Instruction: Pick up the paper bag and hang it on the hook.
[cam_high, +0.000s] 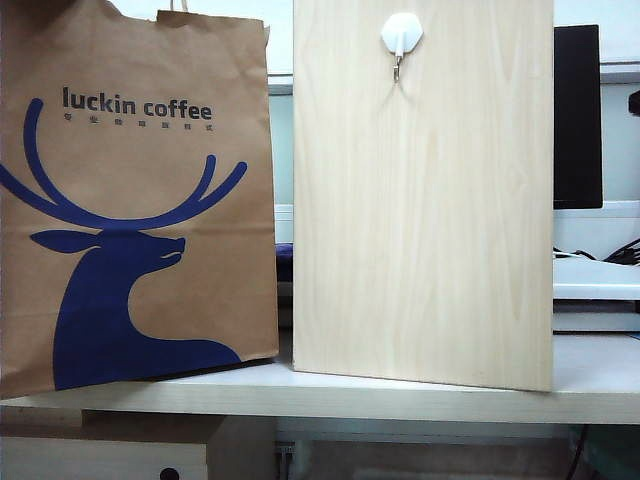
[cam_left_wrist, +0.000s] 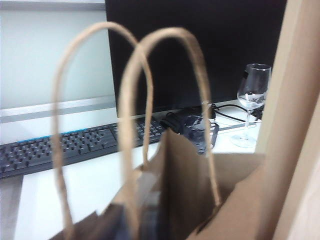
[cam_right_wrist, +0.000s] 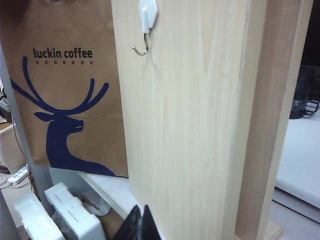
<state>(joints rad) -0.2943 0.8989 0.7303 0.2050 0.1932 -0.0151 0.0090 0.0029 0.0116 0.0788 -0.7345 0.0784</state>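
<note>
The brown paper bag (cam_high: 140, 200) with the blue deer logo stands upright on the table at the left. To its right stands a pale wooden board (cam_high: 420, 220). The small white hook (cam_high: 400, 40) is fixed near the board's top. No gripper shows in the exterior view. In the left wrist view the bag's two twisted handles (cam_left_wrist: 132, 100) loop up close ahead. My left gripper (cam_left_wrist: 142, 227) is blurred at the bag's top rim, its dark fingers around the near handle. My right gripper (cam_right_wrist: 141, 225) is shut and empty, low in front of the board and below the hook (cam_right_wrist: 146, 30).
Behind the bag are a black keyboard (cam_left_wrist: 65, 145), a dark monitor (cam_left_wrist: 200, 50), cables and a wine glass (cam_left_wrist: 252, 100). White foam blocks (cam_right_wrist: 65, 210) lie below the table near my right gripper. The table's front edge (cam_high: 300, 395) runs under the bag and board.
</note>
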